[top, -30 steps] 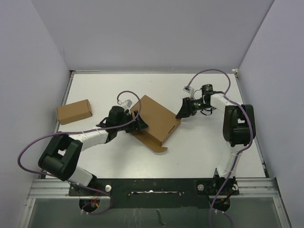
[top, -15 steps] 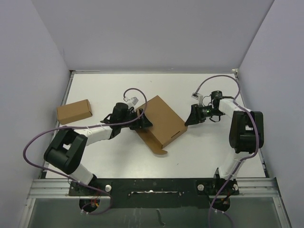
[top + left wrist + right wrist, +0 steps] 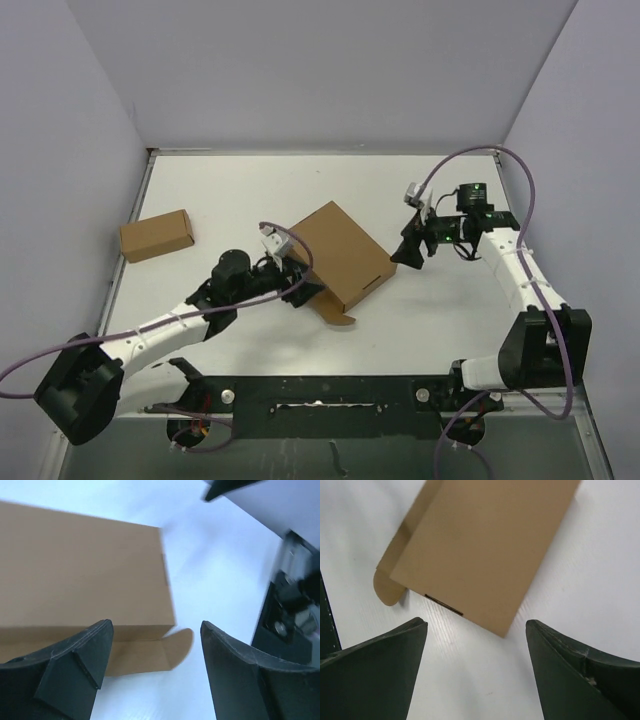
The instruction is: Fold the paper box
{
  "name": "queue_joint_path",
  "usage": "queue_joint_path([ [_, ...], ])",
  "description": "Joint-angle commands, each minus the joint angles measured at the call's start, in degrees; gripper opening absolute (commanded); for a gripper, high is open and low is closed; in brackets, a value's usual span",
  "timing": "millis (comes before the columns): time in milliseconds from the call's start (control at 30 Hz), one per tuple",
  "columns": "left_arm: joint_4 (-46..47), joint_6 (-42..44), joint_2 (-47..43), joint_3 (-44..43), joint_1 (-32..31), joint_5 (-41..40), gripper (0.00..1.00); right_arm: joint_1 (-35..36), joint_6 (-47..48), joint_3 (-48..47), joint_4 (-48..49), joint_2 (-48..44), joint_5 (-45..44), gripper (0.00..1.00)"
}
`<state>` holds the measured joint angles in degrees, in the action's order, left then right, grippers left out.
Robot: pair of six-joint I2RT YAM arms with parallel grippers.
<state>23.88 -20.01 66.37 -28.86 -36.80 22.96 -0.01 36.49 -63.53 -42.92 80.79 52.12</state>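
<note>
**Mia:** Where is the big, flat, brown cardboard paper box (image 3: 340, 252)?

**Tom:** It is in the middle of the white tabletop (image 3: 200, 190). It is turned like a diamond and sits between the two arms.

**Mia:** Is anything holding it?

**Tom:** No. The left jaws are wide apart and empty, right by its near left edge. The right jaws are wide apart and empty too, just beside its right corner.

**Mia:** How would it feel?

**Tom:** Light, I think. It looks stiff, but bendy along the folds. It looks smooth, so a push may make it slide. A hard squeeze could crease it.

**Mia:** Where should they grab it?

**Tom:** By an edge, or by the round flap (image 3: 342, 318) sticking out at the near corner. The flat top gives nothing to pinch.

**Mia:** What does it look like?

**Tom:** Plain brown, with no print and a thin slit (image 3: 443, 605) near one edge.
</note>
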Motion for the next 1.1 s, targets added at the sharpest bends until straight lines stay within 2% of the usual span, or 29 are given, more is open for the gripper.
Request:
queue_joint_path([
  [0, 15.6, 16.7, -3.4, 6.4, -8.6, 1.8, 0.7, 6.9, 4.7, 3.1, 7.8, -4.7, 3.7, 0.85],
  [100, 22.5, 29.2, -2.5, 11.3, -15.7, 1.0, 0.69, 6.8, 0.0, 2.2, 9.8, -1.9, 5.5, 0.86],
  [167, 25.8, 35.3, -0.7, 13.8, -19.8, -0.6, 0.69, 6.2, -1.8, 1.7, 9.6, 0.0, 3.3, 0.86],
  [367, 27.9, 41.0, 7.8, 12.1, -26.1, -4.1, 0.66, 4.4, -5.7, 6.3, 15.3, -0.6, 0.4, 0.86],
  [433, 28.8, 41.8, 11.8, 10.6, -27.0, -5.4, 0.64, 4.3, -6.1, 6.5, 15.7, -0.4, 0.1, 0.86],
  [567, 30.4, 41.8, 17.4, 8.3, -28.4, -9.1, 0.52, 4.2, -6.4, 6.6, 15.8, 0.2, -0.2, 0.85],
  [767, 31.5, 41.1, 22.0, 6.1, -29.6, -16.9, 0.42, 4.2, -6.7, 6.9, 16.2, 0.7, -0.1, 0.85],
  [1067, 31.9, 39.9, 25.0, 5.4, -29.7, -17.8, 0.42, 3.6, -9.2, 6.7, 16.8, 2.7, -0.2, 0.85],
])
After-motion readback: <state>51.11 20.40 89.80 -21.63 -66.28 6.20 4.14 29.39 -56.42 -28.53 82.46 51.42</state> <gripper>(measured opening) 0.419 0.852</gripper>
